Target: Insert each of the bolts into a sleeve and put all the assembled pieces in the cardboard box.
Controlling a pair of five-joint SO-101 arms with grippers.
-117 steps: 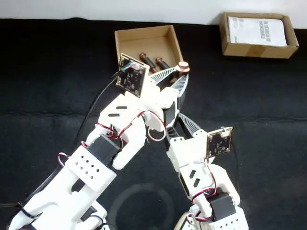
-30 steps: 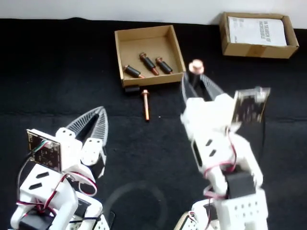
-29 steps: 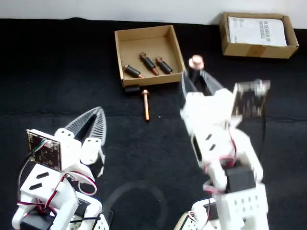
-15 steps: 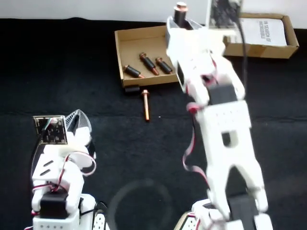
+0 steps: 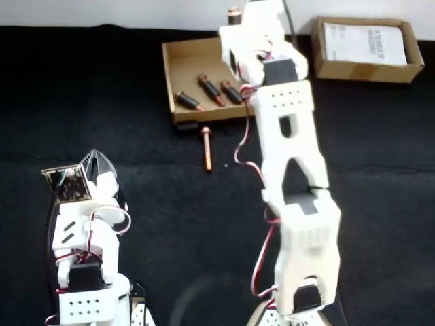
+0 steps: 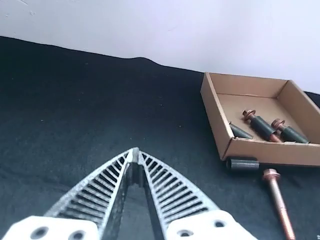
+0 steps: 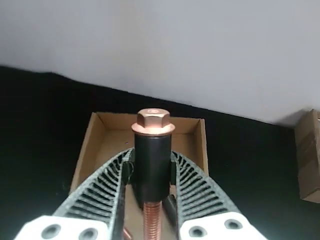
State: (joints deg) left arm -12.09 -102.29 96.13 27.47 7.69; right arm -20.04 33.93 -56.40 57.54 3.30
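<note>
My right gripper (image 7: 151, 161) is shut on an assembled piece, a copper bolt in a black sleeve (image 7: 152, 155), held upright. In the high view that piece (image 5: 234, 13) sits above the far edge of the cardboard box (image 5: 168, 75), at the end of the outstretched right arm. Three assembled pieces (image 5: 212, 89) lie in the box. Just in front of the box, a loose black sleeve (image 5: 185, 127) and a loose copper bolt (image 5: 206, 148) rest on the cloth. My left gripper (image 6: 134, 152) is shut and empty, drawn back at the near left (image 5: 95, 160).
A second cardboard box (image 5: 326, 64) holding a printed sheet stands at the back right. The table is covered in black cloth, and a white wall runs behind it. The outstretched right arm (image 5: 289, 136) spans the middle right of the table.
The right arm has stretched farther forward, carrying the assembled piece over the box's far edge. The left arm has pulled well back and turned.
</note>
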